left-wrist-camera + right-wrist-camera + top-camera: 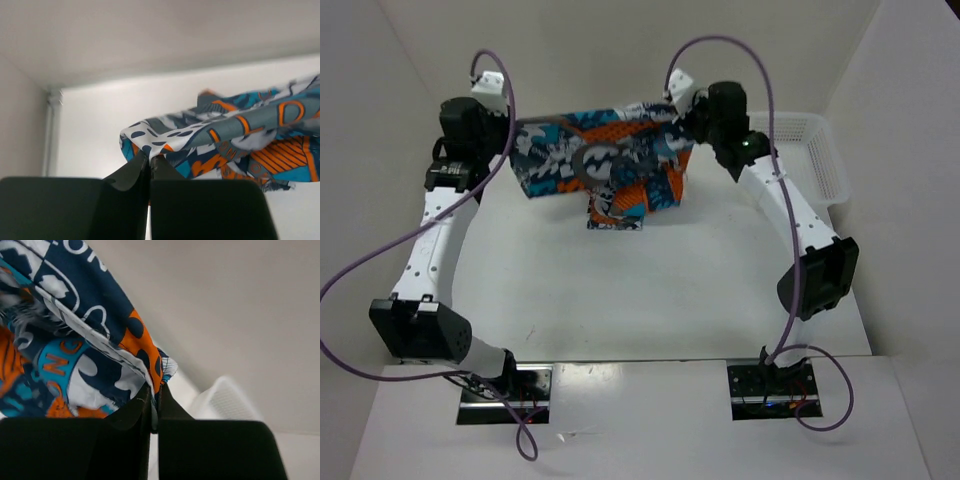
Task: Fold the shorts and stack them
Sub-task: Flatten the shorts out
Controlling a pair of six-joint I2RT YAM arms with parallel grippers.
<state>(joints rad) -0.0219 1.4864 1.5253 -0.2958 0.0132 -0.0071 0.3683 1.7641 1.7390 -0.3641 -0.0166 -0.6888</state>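
Top external: your soft teal, orange, white and black cartoon-print cloth shorts (605, 165) sag, stretched between left gripper (150, 161) and right gripper (155, 390), each pinching an edge.

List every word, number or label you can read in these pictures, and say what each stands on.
"NG": orange letters on a teal patch of the shorts, right wrist view; seemingly part of a longer word.
Other lettering in the shorts' print: too blurred or creased to read.
On the white mesh basket and the arms: no text visible.
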